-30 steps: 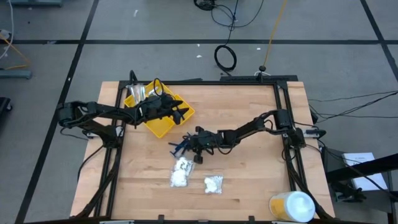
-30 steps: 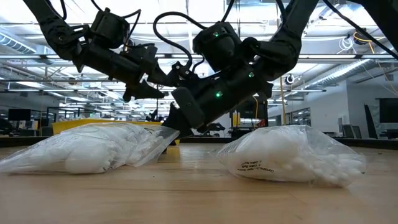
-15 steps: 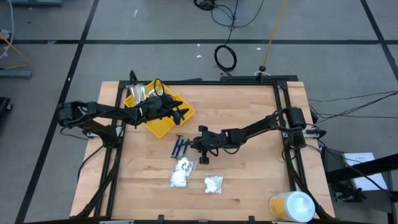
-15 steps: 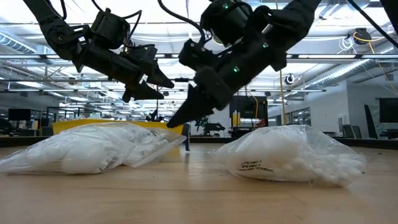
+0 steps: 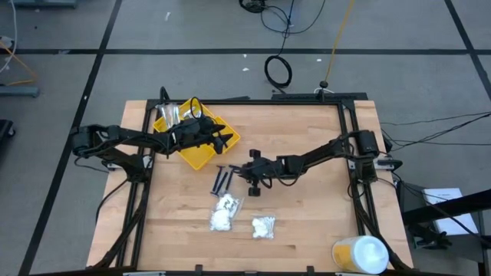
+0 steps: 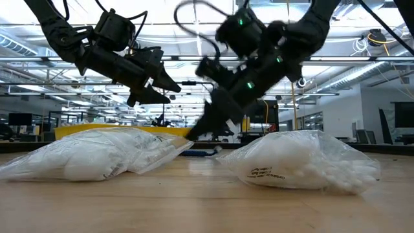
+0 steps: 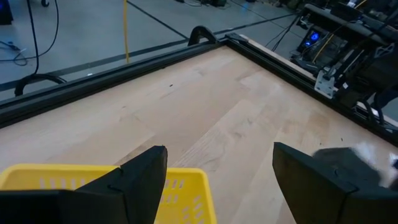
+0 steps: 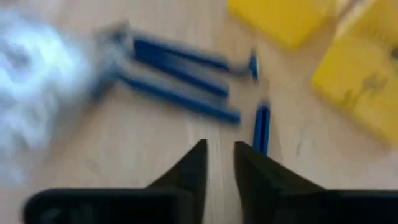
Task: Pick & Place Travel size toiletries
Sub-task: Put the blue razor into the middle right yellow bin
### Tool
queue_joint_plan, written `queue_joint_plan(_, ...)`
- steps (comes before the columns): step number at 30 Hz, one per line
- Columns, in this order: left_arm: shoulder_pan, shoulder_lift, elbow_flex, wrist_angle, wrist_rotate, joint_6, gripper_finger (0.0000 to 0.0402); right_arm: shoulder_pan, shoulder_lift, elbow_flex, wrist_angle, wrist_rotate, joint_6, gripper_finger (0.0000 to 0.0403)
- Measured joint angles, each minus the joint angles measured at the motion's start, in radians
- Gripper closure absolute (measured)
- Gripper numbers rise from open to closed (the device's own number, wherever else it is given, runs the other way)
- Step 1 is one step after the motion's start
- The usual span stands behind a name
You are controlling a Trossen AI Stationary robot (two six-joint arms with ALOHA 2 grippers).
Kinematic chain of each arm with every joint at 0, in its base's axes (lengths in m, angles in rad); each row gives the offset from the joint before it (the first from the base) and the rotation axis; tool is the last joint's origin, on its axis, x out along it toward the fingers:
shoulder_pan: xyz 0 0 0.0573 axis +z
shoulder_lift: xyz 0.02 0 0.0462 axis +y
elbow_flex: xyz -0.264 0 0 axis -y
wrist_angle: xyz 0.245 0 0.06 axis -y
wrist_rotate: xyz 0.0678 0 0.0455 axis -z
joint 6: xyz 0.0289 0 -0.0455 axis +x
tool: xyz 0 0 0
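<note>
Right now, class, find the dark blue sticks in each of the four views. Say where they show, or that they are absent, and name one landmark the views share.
High view: the dark blue sticks lie mid-table, just below the yellow tray.
Low view: a thin blue sliver between the two clear bags.
Left wrist view: not in it.
Right wrist view: across the upper middle, ahead of the right gripper.
Shared landmark: the yellow tray, visible in all four.

small print on bag [image 6: 265,173] (illegible), no other text
</note>
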Motion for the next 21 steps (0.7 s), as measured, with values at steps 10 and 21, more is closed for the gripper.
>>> queue_joint_plan(10, 0.0, 0.0, 0.0, 0.0, 0.0, -0.001, 0.0121, -0.063, 0.002, -0.115, 0.096, 0.024, 0.064, 0.0197)
queue_joint_plan(21, 0.0, 0.0, 0.0, 0.0, -0.009, -0.002, 0.0121, -0.081, 0.001, -0.152, 0.115, -0.085, 0.057, 0.0236)
